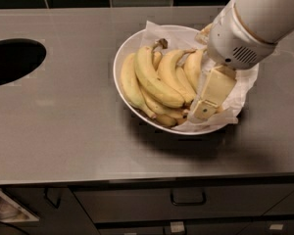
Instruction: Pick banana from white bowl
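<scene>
- Bananas [157, 80], ripe, yellow and curved, lie bunched in the wide glossy white round bowl [121, 58], on crumpled white paper [241, 89].
- Cream-coloured gripper [205, 108] on the white arm [257, 21] reaches into the bowl's right side, just beside the rightmost banana [193, 68].
- It is wide open.
- Bowl rests on a grey steel counter [63, 126].

The white arm [272, 9] runs in from the 1 o'clock corner of the view, a thick round tube slanting down toward 7 o'clock. It ends in a broad white wrist [232, 40] ringed by a thin tan band [250, 26], with a small vent grille [245, 55] on its lower face. From the wrist the cream gripper [207, 106] juts on toward 7 o'clock. It is tilted with its tip lowest and sits just off the view's centre, at about 3 o'clock.
</scene>
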